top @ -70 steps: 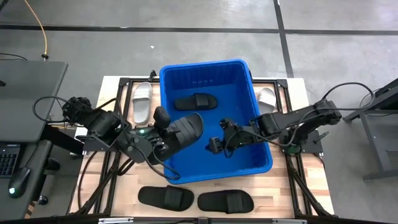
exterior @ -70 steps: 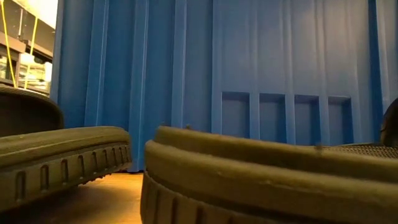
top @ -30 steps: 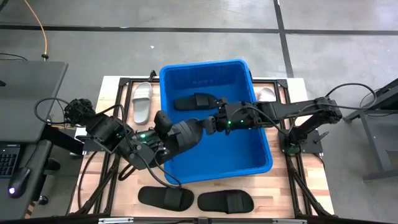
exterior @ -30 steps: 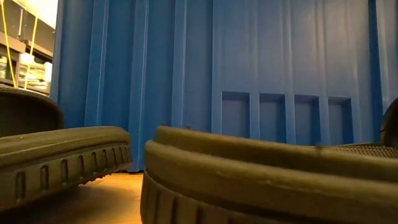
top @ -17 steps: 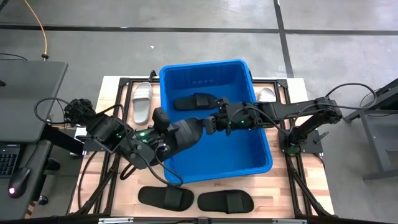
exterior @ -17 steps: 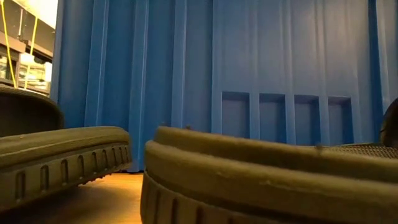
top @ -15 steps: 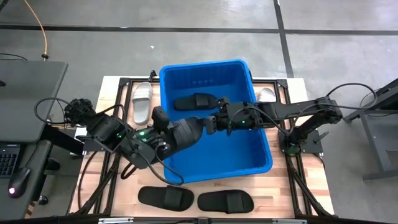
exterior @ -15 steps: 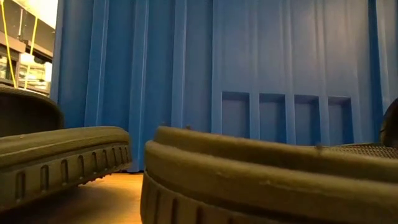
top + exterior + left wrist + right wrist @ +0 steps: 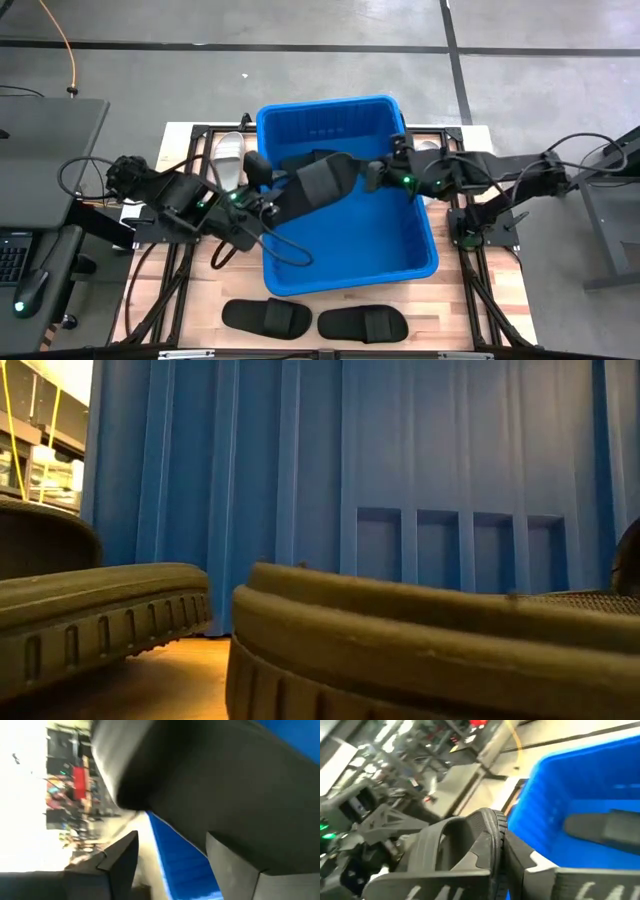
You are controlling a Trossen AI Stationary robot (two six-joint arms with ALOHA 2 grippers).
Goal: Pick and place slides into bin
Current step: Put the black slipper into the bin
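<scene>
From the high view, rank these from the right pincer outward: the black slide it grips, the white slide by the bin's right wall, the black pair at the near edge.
1. Black slide, gripped by the right pincer, above the bin.
2. White slide, right of the bin.
3. Black pair, near table edge.

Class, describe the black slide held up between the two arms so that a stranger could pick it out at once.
Start at the blue bin in the middle of the table. Above its open top, one black slide hangs tilted between the left gripper and the right gripper, which is shut on it. Every other slide lies flat; this one alone is in the air.
</scene>
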